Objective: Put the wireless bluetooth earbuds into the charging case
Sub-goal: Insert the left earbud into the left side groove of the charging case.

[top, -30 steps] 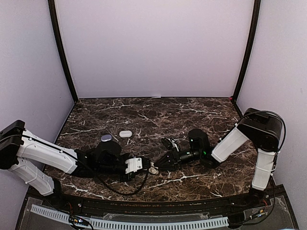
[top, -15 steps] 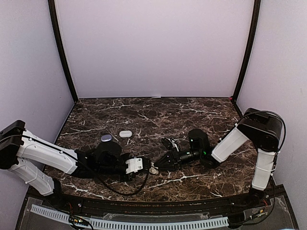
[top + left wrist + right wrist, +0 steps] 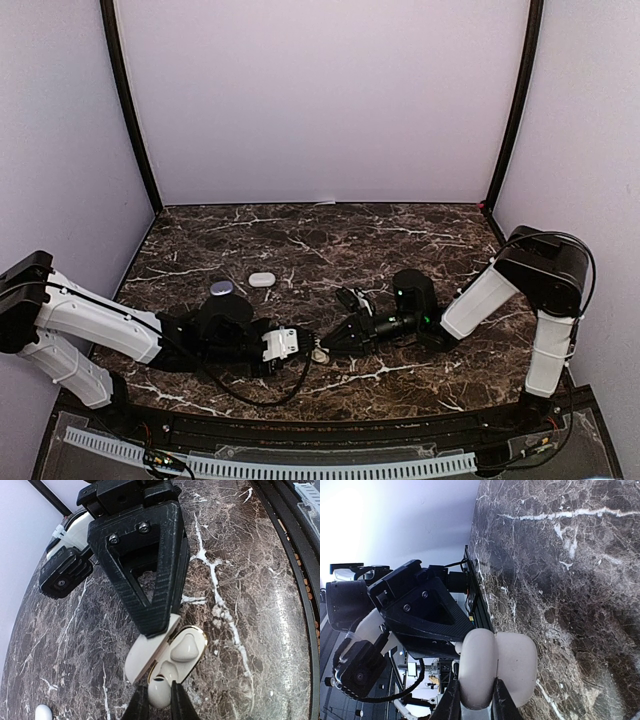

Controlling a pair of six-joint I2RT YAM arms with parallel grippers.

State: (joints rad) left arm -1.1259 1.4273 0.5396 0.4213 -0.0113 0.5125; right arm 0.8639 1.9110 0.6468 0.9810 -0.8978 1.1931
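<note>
Left hand (image 3: 157, 696) pinched together on white earbud (image 3: 159, 694), fingertips right at open charging case (image 3: 144, 656), which sits near middle of tabletop's (image 3: 400, 240) near edge. I read bud's long axis running along fingers, rounded end toward empty near socket. Only left wrist view shows me interior: second earbud (image 3: 186, 646) seated in far socket. Top view gives just pale speck between hands. Right hand (image 3: 475, 686) clamped on case lid; its wrist view shows only outer shells.
</note>
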